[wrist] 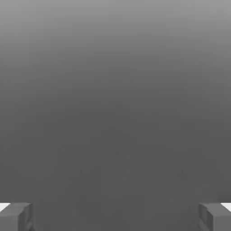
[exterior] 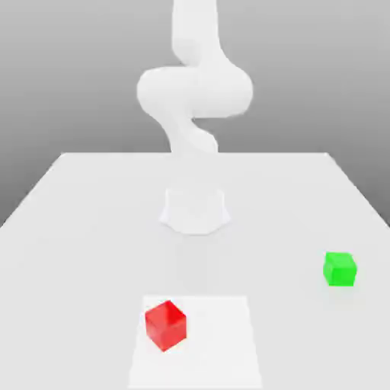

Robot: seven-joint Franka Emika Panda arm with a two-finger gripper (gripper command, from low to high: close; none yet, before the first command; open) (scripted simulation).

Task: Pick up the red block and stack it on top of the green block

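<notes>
The red block (exterior: 165, 324) is seen nearest the camera in the exterior view, resting on the white table (exterior: 68, 251). It is turned so that one vertical edge faces the viewer. It lies inside a slightly brighter rectangular patch (exterior: 221, 343) of the table surface, toward that patch's side on the exterior view's left.

The green block (exterior: 339, 269) is found farther back than the red block and well apart from it, toward the exterior view's right. It also rests flat on the table, outside the brighter patch, and a faint shadow is cast beneath it. Nothing is stacked on either block, and neither block is touched by the arm.

Beyond the red block, near the table's centre line, the pale arm base (exterior: 195, 209) is seated on the table. From it the white arm (exterior: 194, 91) is raised in a bend and runs out of the picture at the top edge.

In the hand view, the gripper (wrist: 115, 216) is shown spread wide: its two grey fingertips (wrist: 16, 215) stand at opposite edges of the picture, with nothing between them. Only a plain grey background is seen past the fingertips. The gripper is released and holds nothing.
</notes>
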